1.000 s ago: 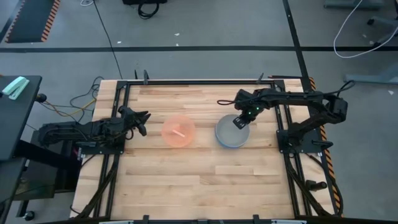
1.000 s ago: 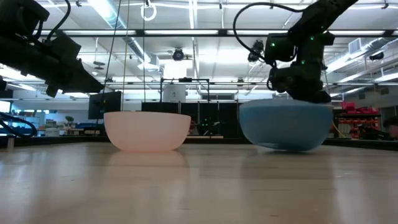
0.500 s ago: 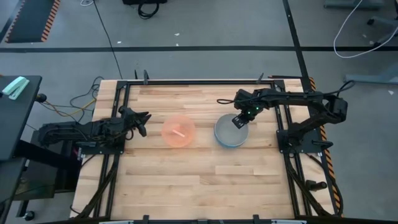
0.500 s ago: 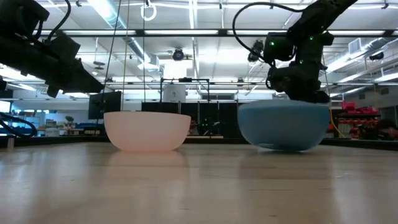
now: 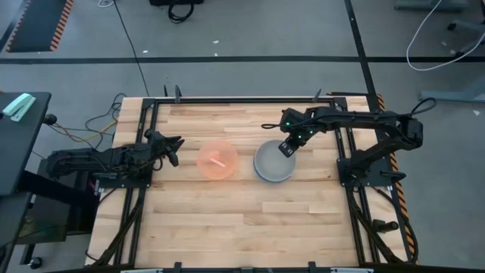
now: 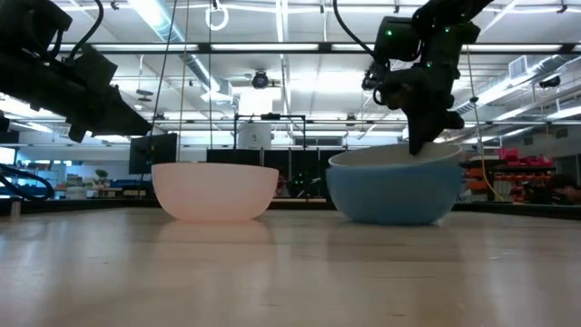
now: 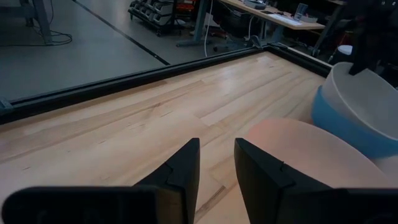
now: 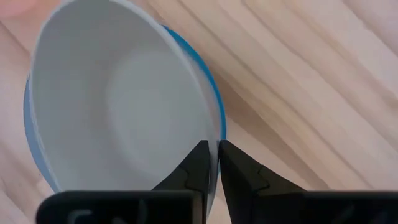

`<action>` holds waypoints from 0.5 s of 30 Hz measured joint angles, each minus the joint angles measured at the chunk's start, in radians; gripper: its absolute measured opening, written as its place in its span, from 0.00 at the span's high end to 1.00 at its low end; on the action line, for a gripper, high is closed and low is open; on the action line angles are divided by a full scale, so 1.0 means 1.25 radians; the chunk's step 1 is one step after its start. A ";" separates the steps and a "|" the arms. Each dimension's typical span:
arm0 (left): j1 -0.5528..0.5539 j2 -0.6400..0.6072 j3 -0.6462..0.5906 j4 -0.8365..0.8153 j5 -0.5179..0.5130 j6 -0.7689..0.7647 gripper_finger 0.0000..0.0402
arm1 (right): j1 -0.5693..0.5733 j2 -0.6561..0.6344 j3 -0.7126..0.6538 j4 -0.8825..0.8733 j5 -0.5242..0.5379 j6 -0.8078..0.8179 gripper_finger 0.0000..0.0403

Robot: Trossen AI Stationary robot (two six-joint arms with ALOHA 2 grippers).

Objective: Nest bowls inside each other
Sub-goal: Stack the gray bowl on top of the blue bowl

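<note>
The salmon-pink bowl (image 5: 217, 160) (image 6: 215, 191) stands upright on its base at mid-table. To its right stands the blue bowl (image 6: 395, 195) (image 8: 214, 106), with the grey-white bowl (image 5: 273, 161) (image 8: 118, 99) nested inside it. The white rim (image 6: 390, 156) shows above the blue one and is higher on the gripper's side. My right gripper (image 5: 287, 148) (image 8: 213, 165) is shut on the bowls' far-right rim. My left gripper (image 5: 173, 149) (image 7: 216, 163) hovers open to the left of the pink bowl (image 7: 298, 149), touching nothing. My right gripper pinches the grey-white bowl's rim (image 8: 210, 142) on its far-right side, one finger (image 8: 198, 167) inside the bowl and one (image 8: 236, 171) outside. It comes from above, pointing down. Whether the blue wall is also between the fingers, I cannot tell. The white bowl sits tilted in the blue bowl, which rests on the table.
Black frame rails (image 5: 242, 99) run along the table's edges. Bare wood (image 5: 250, 220) fills the near half of the table. A narrow gap separates the pink bowl from the nested pair.
My right gripper has moved toward the table's left edge and risen a little. The blue bowl has slid with it toward the pink bowl and now sits level. The grey-white bowl's rim has come up above the blue rim on the gripper's side.
</note>
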 joint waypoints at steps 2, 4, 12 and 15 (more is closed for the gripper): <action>0.000 0.000 0.000 0.000 0.000 0.000 0.73 | 0.000 0.000 0.007 -0.013 0.003 0.006 0.89; 0.000 0.000 0.000 0.000 0.000 0.000 0.73 | 0.000 0.000 0.010 -0.015 0.005 0.013 0.89; 0.000 0.000 0.000 0.000 0.000 0.000 0.73 | 0.005 0.011 0.010 -0.019 0.006 0.011 0.89; 0.000 0.000 0.000 0.000 0.000 0.000 0.73 | 0.008 0.011 0.010 -0.019 0.006 0.008 0.89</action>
